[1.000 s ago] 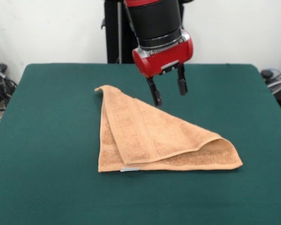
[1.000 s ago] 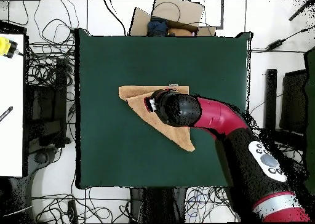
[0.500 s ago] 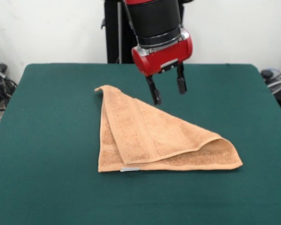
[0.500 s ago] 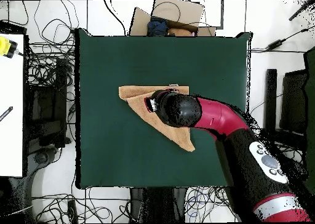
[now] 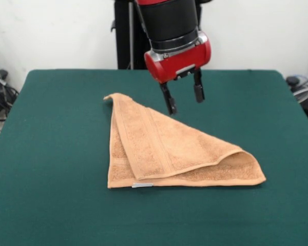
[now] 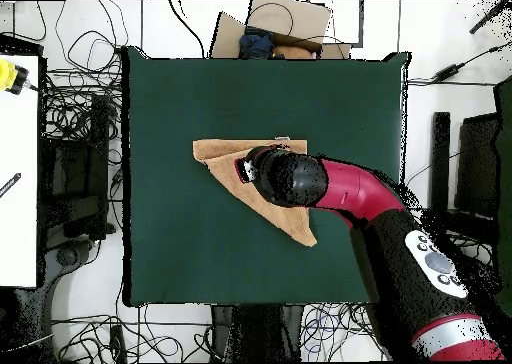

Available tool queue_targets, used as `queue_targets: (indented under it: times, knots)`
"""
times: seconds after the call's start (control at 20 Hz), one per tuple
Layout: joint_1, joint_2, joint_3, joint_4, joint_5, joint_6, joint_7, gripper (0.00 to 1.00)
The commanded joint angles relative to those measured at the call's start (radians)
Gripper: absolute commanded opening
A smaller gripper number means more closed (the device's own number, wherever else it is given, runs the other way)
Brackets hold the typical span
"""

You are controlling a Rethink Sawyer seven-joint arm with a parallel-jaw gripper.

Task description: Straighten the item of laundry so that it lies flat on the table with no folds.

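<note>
Item: towel [image 5: 167,148], orange-tan terry, one piece. Location: middle of the green surface [image 5: 51,133] in the front view. Condition: folded corner to corner into a triangle, upper layer over lower, woven border band showing along the upper layer's left edge, points at 11, 7 and 4 o'clock. Not flat; task not yet done.

Item: my end effector [image 5: 184,101]. Fingers apart, empty, hanging above the towel's far sloping edge near 12 o'clock, clear of the cloth. In the overhead view my arm [image 6: 360,195] covers much of the towel [image 6: 218,155].

Change over the last second: almost none. I have hardly moved; the towel has not stirred. Reading: I am between moves, no grip taken, and the unfolding is all still ahead, likely by taking the top layer's corner.

Markings: one small white-grey tag [image 5: 142,185] on the edge at 6 o'clock; any print too small to read. No brand or writing legible elsewhere.
</note>
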Motion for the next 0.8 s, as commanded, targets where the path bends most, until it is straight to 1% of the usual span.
queue_targets:
  times: [0.05, 0.15, 0.3, 0.55, 0.8]
  knots:
    - [0.004, 0.112, -0.006, -0.079, -0.058, 0.055, 0.023, 1.00]
    - [0.003, 0.139, -0.003, -0.140, -0.062, 0.092, -0.009, 1.00]
    - [0.002, 0.147, 0.000, -0.184, -0.060, 0.146, -0.033, 1.00]
    - [-0.002, 0.133, 0.001, -0.187, -0.060, 0.168, -0.025, 1.00]
    - [-0.009, 0.107, 0.007, -0.138, -0.064, 0.143, 0.001, 1.00]
